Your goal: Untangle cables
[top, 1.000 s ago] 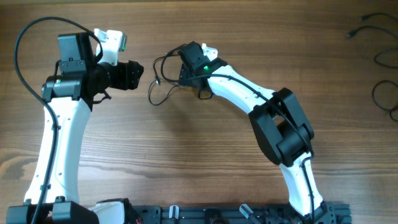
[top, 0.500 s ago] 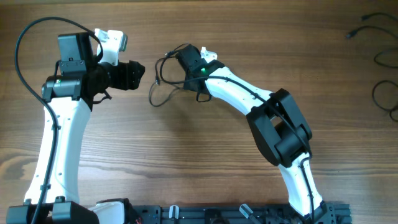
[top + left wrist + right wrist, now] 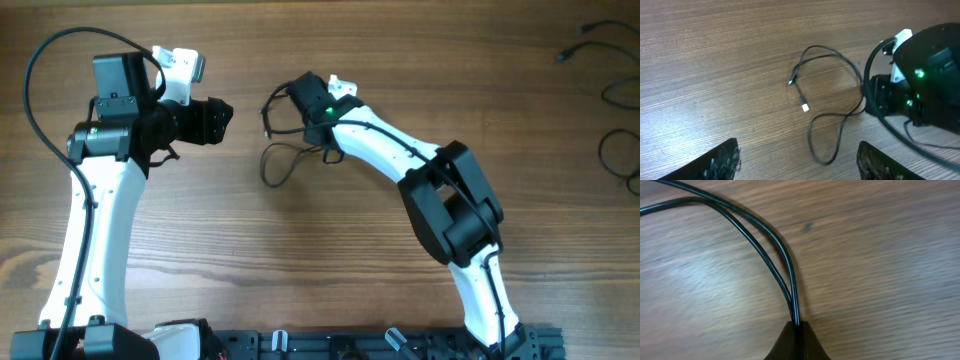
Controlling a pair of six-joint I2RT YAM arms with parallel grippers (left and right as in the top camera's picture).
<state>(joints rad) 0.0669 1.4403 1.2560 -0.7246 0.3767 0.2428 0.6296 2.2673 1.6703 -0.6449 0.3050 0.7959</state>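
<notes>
A thin black cable (image 3: 276, 166) lies looped on the wooden table between the two arms. In the left wrist view the cable (image 3: 812, 131) shows a small white plug end (image 3: 805, 107). My right gripper (image 3: 296, 94) is shut on it. In the right wrist view two strands of the cable (image 3: 784, 272) run straight into the closed tips of the gripper (image 3: 797, 329). My left gripper (image 3: 224, 118) hovers to the left of the cable, open and empty. Its fingers (image 3: 720, 161) are wide apart in its own view, with the bottom of the cable loop lying between them.
More thin black cables (image 3: 618, 96) lie at the table's far right edge, one with a plug end (image 3: 566, 55). The right arm's elbow (image 3: 455, 205) stands over the middle right. The arm bases run along the front edge (image 3: 330, 345).
My right gripper went from open to shut on the cable. The cable's loop has shifted right and toward the front. The left arm has not moved.
</notes>
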